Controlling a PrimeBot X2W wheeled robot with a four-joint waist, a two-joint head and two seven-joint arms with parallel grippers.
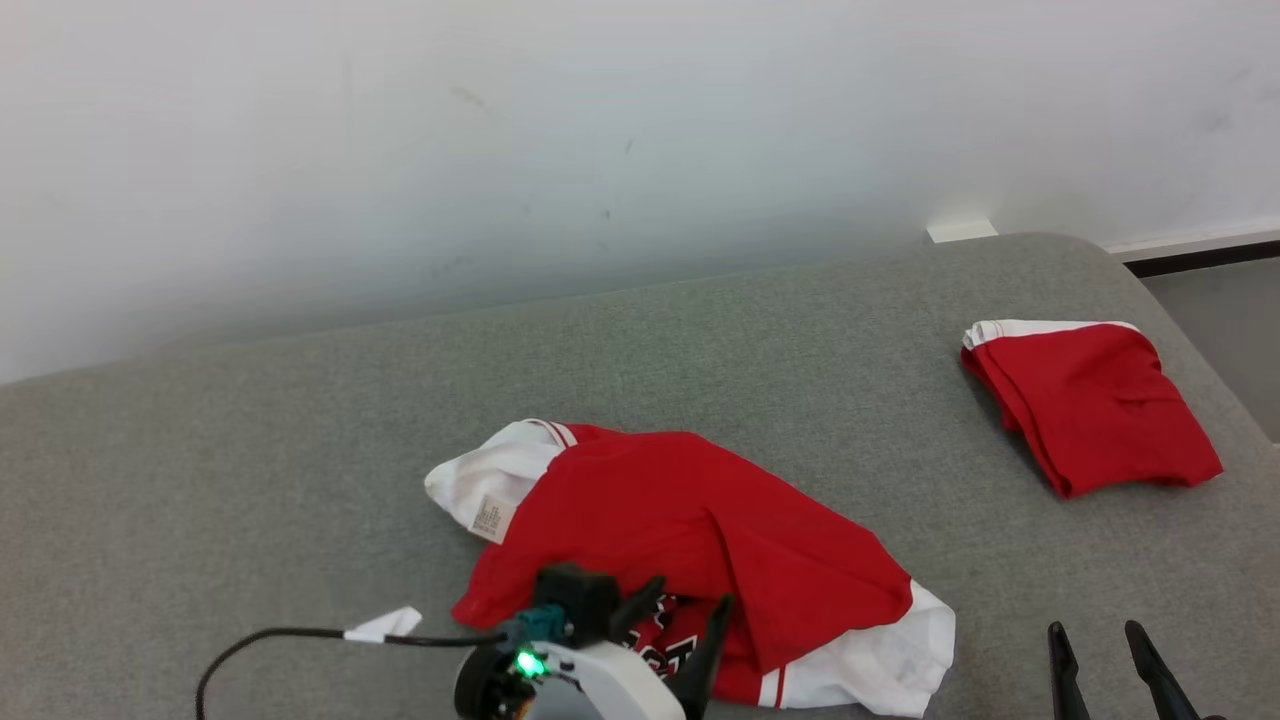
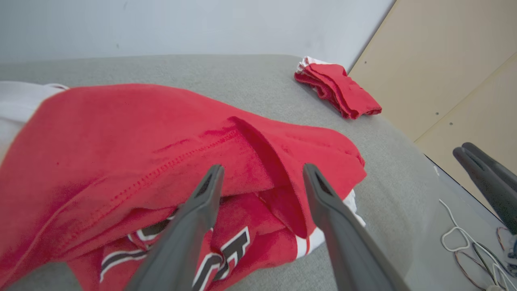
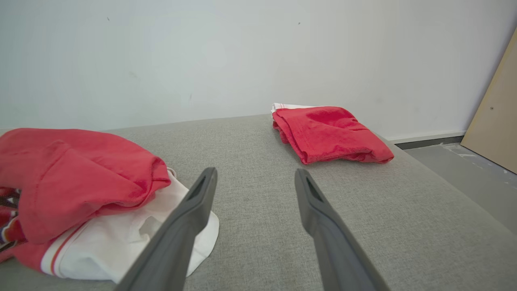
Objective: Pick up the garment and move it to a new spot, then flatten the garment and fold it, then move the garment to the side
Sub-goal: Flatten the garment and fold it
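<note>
Shows the soft, light garment heaped near the front edge of the table, left pincer spread wide over it, right pincer wide and empty nearby; looks easiest to pinch at a white sleeve.

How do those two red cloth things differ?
The crumpled red-and-white garment lies loosely spread out; the folded red garment is a neat, compact stack. The crumpled one shows black-and-white lettering and a label; the folded one shows none. Both are red with white trim.
</note>
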